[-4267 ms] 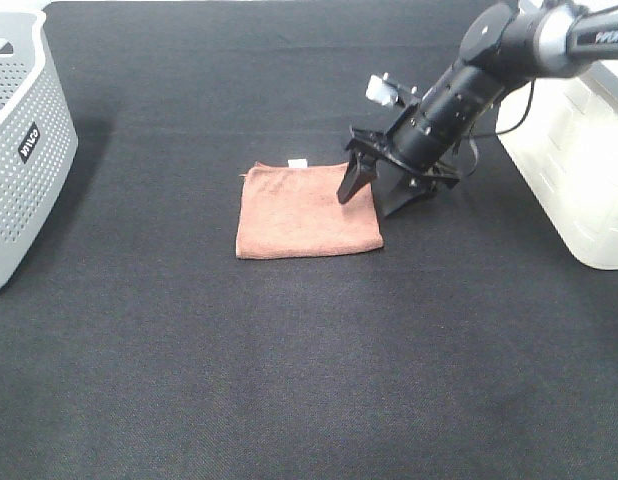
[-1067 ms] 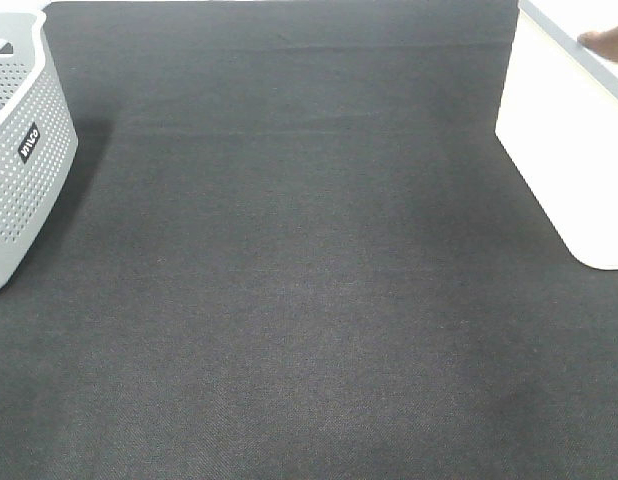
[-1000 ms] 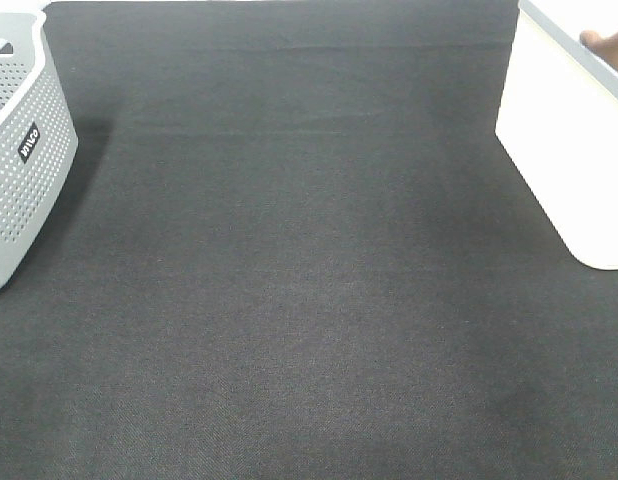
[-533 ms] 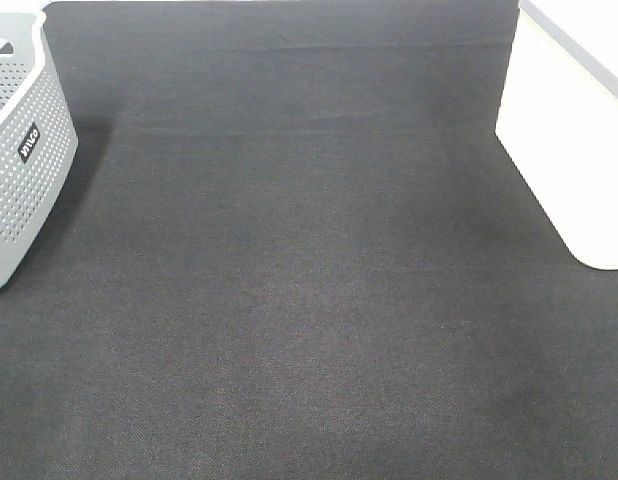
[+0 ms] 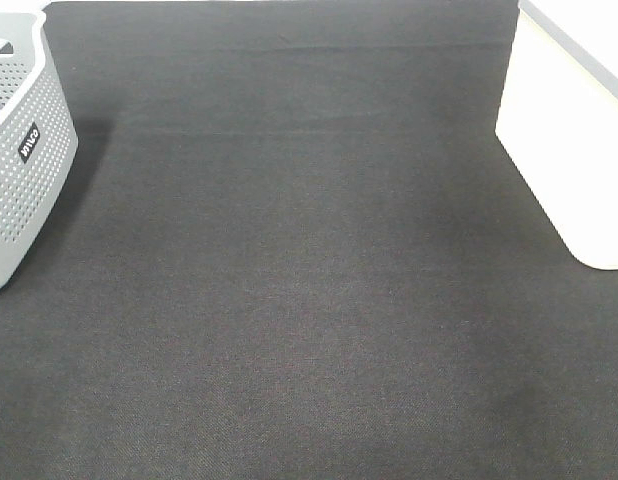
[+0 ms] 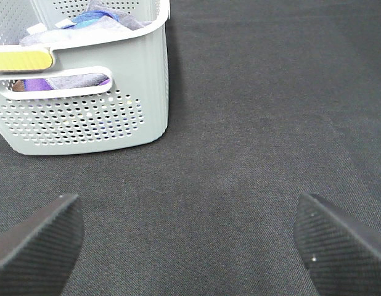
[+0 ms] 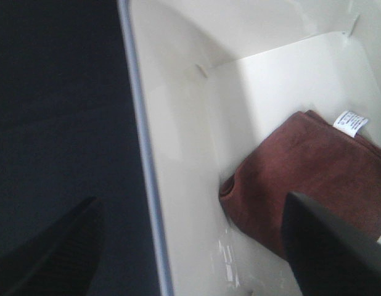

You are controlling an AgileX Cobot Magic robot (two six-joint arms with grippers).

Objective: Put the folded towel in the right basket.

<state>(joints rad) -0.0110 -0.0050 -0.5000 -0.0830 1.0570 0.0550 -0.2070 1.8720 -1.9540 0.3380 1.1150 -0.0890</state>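
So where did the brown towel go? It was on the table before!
The folded towel went from the middle of the table into the right basket, rightward. The right gripper let it go and hangs open above it. The grey perforated basket stayed put at the left.

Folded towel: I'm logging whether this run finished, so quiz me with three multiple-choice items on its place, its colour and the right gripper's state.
1. The folded towel lies: A on the table; B in the right basket; C in the grey basket.
2. Its colour: A blue; B white; C rust-brown.
3. The right gripper is: A open; B shut on the towel; C shut, empty.
B, it rests on the basket's cream floor; C, brown terry cloth; A, fingers wide apart, gripping nothing.
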